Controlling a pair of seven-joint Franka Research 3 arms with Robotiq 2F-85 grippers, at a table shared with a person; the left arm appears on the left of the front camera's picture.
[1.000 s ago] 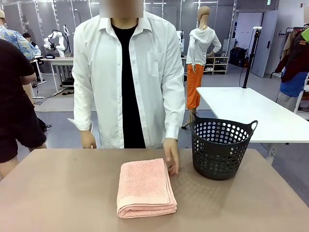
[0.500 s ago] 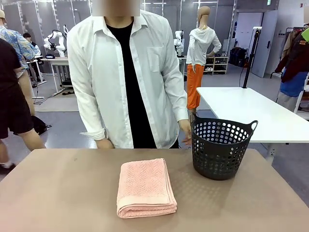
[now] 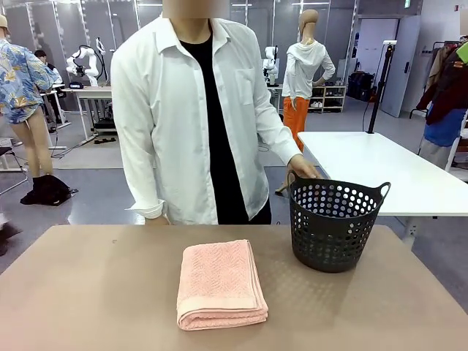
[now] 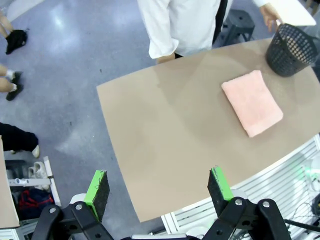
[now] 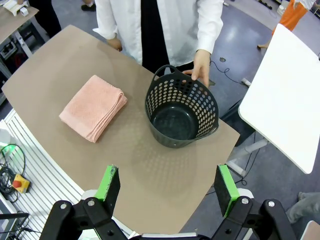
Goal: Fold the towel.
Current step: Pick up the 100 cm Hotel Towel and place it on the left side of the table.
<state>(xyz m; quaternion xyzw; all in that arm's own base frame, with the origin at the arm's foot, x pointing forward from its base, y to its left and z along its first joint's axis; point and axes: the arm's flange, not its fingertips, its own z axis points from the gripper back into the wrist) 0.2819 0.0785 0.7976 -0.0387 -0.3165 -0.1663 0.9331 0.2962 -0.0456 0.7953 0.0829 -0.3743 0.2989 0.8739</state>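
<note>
The salmon-pink towel (image 3: 221, 283) lies folded into a thick rectangle on the brown table (image 3: 88, 292), its stacked edges toward the near side. It also appears from above as the towel (image 4: 252, 102) and the towel (image 5: 93, 107). My left gripper (image 4: 158, 189) hangs open high above the table's near edge, nothing between its green pads. My right gripper (image 5: 169, 190) is open too, high above the table, with the basket beyond it. Both are far from the towel.
A dark perforated basket (image 3: 333, 223) stands empty right of the towel, also seen as the basket (image 5: 182, 106). The person in a white shirt stands at the far edge, one hand (image 3: 302, 170) on the basket's rim. A white table (image 3: 380, 168) stands behind.
The person's hand has left the towel's right edge and risen to the basket's rim. The towel and basket have not moved.
</note>
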